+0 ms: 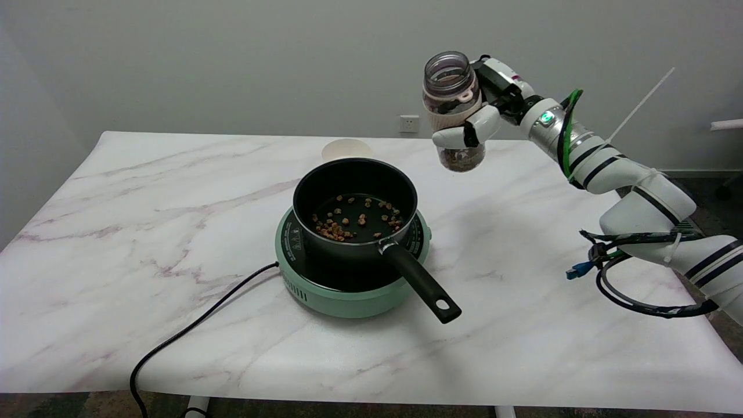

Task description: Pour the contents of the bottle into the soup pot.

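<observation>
Bottle (454, 110): clear, open-mouthed, upright, brown bits at its bottom; held in the air above the table's far right part, beyond the pot. Soup pot (354, 204): black, brown pieces scattered inside, on green cooker (350, 273) mid-table, handle toward near right. Right hand (484, 113) clamped around bottle's middle. Black cord (191, 331) runs to near-left edge.

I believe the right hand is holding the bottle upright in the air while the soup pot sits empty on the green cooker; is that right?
Not quite: the soup pot is not empty. The head view shows brown pieces scattered on its bottom. The rest holds: the right hand holds the bottle upright in the air, and the pot sits on the green cooker.
</observation>
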### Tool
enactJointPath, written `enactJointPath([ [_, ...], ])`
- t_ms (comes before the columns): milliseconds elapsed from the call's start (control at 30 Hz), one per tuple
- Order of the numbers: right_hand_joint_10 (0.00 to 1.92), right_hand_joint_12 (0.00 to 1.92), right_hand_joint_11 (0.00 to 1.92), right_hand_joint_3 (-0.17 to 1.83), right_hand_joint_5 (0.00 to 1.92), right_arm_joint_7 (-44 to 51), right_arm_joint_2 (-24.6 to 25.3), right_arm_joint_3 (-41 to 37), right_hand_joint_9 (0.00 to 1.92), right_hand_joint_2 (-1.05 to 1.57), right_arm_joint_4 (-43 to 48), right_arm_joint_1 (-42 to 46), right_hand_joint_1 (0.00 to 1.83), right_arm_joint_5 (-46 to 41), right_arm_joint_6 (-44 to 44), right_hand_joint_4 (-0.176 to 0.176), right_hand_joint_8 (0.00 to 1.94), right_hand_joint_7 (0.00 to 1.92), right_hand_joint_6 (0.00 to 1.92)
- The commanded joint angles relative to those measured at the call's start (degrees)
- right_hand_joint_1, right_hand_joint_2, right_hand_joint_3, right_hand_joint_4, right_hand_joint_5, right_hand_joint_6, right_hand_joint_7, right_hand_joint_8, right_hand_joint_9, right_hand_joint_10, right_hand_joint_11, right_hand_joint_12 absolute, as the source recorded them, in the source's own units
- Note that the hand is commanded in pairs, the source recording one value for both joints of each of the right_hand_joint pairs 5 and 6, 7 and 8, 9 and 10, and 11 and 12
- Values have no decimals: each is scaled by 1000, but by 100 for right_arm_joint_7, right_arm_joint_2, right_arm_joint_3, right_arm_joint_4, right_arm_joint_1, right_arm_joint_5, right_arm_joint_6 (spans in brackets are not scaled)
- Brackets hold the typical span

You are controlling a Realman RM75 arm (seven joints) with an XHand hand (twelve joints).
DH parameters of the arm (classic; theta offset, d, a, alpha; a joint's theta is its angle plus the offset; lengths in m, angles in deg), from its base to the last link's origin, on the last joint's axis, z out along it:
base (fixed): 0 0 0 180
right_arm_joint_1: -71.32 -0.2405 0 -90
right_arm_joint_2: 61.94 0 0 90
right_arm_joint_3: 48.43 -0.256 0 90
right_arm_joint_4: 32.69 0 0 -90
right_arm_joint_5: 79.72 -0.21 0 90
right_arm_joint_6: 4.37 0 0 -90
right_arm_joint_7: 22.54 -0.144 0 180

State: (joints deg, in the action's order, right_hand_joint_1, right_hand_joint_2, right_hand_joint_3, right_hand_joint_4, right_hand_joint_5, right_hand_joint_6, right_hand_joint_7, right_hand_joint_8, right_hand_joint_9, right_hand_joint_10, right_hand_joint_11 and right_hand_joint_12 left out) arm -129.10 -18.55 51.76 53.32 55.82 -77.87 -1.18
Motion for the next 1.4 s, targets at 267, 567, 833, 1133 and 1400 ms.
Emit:
enactJointPath([
  [267, 1035, 735, 735, 1251, 1199, 1372, -11, 683, 1035, -63, 1038, -146, 1480, 1814, -2292, 0, 1144, 1144, 1199],
  [567, 1035, 733, 733, 1264, 1201, 1778, -11, 678, 1035, -76, 1102, -130, 1482, 2171, -2298, 0, 1146, 1146, 1201],
  [833, 1048, 752, 752, 1256, 1233, 1778, -11, 581, 1048, -62, 1448, -109, 1480, 2625, -2264, 0, 1164, 1164, 1233],
  [1133, 1050, 760, 760, 1250, 1239, 1778, 0, 622, 1050, -56, 1840, -109, 1480, 2903, -2264, 0, 1168, 1168, 1239],
  [1400, 1050, 762, 762, 1250, 1233, 1778, 48, 758, 1050, -58, 2047, -101, 1479, 3175, -2231, 0, 1170, 1170, 1233],
])
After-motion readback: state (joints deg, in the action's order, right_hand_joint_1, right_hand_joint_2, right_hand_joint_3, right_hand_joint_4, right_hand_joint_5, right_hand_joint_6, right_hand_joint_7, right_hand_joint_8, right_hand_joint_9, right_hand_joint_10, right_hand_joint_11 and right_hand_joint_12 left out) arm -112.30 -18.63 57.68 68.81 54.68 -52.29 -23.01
